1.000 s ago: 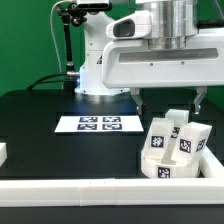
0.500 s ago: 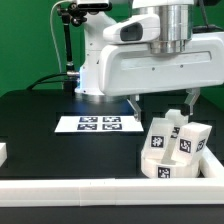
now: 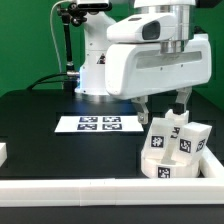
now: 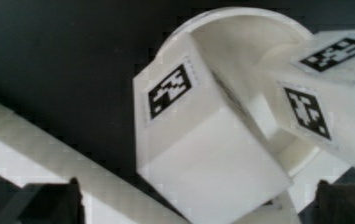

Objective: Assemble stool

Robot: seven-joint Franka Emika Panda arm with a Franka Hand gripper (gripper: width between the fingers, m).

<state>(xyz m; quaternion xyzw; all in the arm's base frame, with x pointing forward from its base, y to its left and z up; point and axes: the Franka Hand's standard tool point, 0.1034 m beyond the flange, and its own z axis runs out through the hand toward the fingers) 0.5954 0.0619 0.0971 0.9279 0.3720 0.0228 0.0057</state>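
Clearly I am well past the start: the legs look joined to the seat. The stool parts, tagged legs and the round seat, stand joined together at the exterior view's right on the black counter, against the border rail. My pincer hangs released just above them, grasping nothing.

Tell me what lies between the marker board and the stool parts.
Bare black table shows between the marker board and the stool parts in the exterior view; the gripper hangs above the stool parts, its left finger showing in that gap.
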